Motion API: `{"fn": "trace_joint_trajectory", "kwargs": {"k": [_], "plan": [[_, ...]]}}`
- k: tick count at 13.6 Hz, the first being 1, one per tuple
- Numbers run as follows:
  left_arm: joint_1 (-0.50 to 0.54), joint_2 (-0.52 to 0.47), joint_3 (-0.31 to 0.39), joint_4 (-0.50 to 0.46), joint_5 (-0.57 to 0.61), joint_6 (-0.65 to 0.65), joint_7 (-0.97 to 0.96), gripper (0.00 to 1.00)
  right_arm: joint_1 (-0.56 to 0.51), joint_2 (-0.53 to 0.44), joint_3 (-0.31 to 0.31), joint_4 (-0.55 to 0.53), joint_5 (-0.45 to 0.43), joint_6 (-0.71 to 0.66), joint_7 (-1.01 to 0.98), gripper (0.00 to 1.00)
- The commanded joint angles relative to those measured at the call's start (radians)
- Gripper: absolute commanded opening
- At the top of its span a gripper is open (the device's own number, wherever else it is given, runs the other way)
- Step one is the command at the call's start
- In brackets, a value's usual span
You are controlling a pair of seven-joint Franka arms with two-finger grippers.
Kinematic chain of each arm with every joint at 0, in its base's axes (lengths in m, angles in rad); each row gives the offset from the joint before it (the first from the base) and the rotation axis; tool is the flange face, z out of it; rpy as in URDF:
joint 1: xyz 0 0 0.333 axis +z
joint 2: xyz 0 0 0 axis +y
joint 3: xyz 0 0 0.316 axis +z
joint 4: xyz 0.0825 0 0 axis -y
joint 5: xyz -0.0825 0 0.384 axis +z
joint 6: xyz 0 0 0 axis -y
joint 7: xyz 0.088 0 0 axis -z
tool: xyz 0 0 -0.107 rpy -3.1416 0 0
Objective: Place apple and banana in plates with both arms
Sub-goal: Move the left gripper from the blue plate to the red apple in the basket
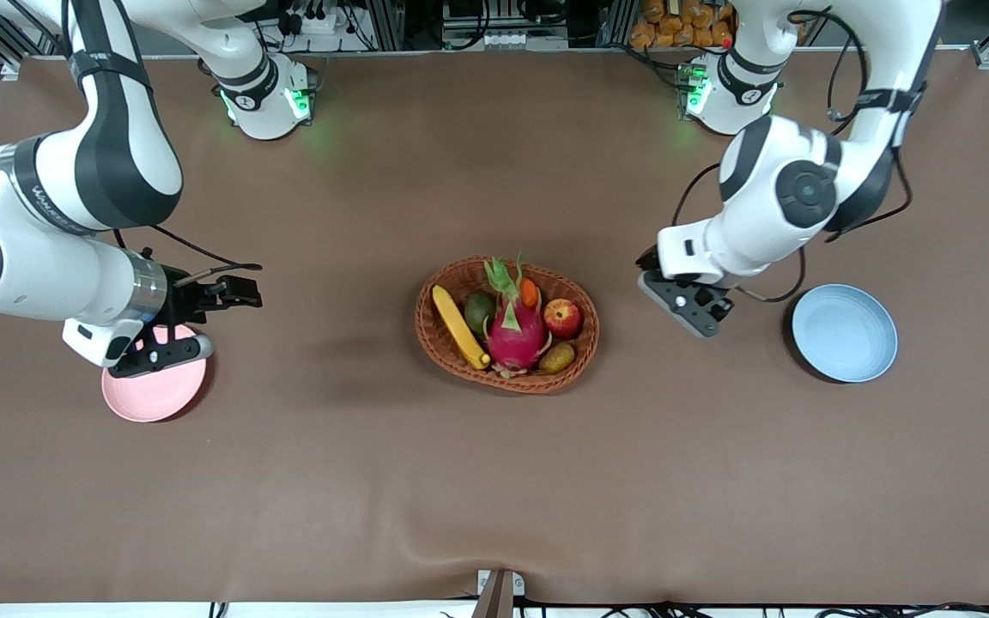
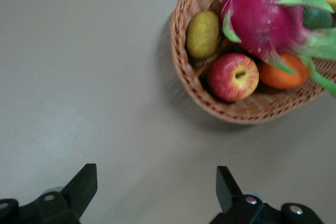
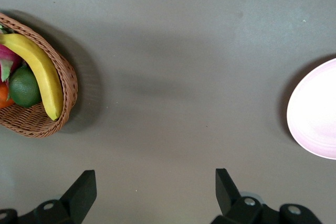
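Apple (image 1: 562, 318) and banana (image 1: 459, 326) in basket (image 1: 460, 273), well apart from both grippers' spread fingers (image 2: 82, 184)

Brown-covered table (image 1: 494, 481) — evenly lit

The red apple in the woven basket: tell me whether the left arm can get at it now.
Probably yes. The red apple lies uncovered at the brown woven basket's edge toward the left arm, whose open tool hangs over bare table beside it.

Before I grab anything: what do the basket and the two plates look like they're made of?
Basket: woven wicker or rattan by its brown ribbed weave, matte. Pink plate and blue plate: smooth, matte, evenly coloured, likely plastic or similar composite, though ceramic can't be ruled out.
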Motion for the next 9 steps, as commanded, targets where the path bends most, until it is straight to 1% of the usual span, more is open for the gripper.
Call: {"fn": "trace_joint_trajectory", "kwargs": {"k": [1,3,4,6,9], "plan": [[0.001,0.055,-0.040,0.000,-0.016,0.108,-0.031,1.00,-0.002,-0.020,0.006,-0.014,-0.007,-0.004,-0.010,1.00],[-0.005,0.120,-0.068,0.002,-0.016,0.214,-0.040,1.00,-0.004,-0.020,0.006,-0.016,-0.007,-0.004,-0.010,1.00],[-0.019,0.138,-0.069,0.000,-0.016,0.250,-0.068,1.00,-0.004,-0.020,0.006,-0.016,-0.007,-0.006,-0.010,1.00],[-0.071,0.151,-0.068,0.003,-0.014,0.276,-0.152,1.00,-0.004,-0.020,0.006,-0.016,-0.007,-0.006,-0.010,1.00],[-0.101,0.183,-0.068,0.000,-0.008,0.314,-0.157,1.00,-0.004,-0.020,0.006,-0.016,-0.007,-0.007,-0.010,1.00]]}}
